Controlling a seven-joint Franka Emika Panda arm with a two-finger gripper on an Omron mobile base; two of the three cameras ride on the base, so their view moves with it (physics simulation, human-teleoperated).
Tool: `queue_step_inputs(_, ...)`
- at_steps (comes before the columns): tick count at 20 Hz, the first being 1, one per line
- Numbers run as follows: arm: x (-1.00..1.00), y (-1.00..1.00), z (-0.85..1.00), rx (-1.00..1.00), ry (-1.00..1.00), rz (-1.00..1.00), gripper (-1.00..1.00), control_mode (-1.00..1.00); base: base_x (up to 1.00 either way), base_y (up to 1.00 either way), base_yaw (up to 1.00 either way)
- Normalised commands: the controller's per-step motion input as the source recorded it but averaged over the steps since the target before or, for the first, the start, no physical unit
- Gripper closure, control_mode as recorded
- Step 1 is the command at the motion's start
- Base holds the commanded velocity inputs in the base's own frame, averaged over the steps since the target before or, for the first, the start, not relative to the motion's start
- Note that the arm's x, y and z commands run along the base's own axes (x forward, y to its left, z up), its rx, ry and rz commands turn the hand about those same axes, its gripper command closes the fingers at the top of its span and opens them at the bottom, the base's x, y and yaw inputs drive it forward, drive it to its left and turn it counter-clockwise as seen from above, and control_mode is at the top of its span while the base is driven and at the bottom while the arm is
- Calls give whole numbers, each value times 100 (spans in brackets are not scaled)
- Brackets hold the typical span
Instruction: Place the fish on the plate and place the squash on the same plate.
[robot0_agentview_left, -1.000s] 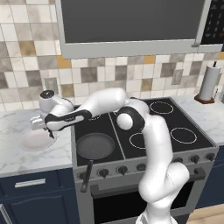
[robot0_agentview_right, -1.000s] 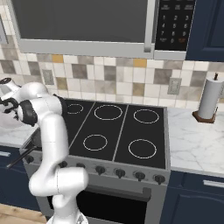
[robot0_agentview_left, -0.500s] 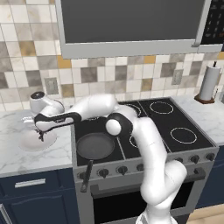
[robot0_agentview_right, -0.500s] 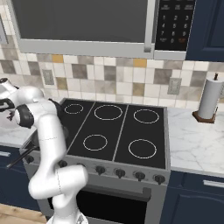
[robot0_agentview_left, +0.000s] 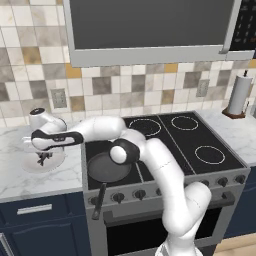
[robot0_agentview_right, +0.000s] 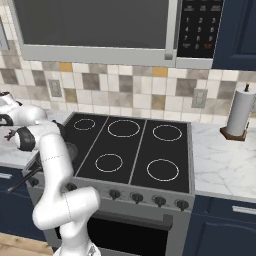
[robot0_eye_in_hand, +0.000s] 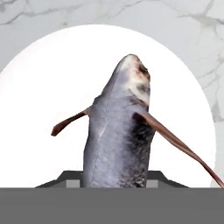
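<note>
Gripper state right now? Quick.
Gripper: shut on the fish, which hangs over the plate.

You're in a home kitchen: a black six-burner stove (robot0_agentview_right: 131, 150), tiled backsplash (robot0_agentview_right: 125, 90), microwave (robot0_agentview_right: 197, 30), marble surface (robot0_agentview_right: 225, 160) and navy cabinets (robot0_agentview_left: 40, 225).
</note>
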Motion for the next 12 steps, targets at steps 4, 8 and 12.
queue_step_inputs(4,26,0,-21,0,16,-7,100,-100,0,0,0)
queue_step_inputs(8,18,0,-17,0,11,-5,100,-100,0,0,0)
queue_step_inputs(12,6,3,-14,0,2,-2,100,-100,0,0,0)
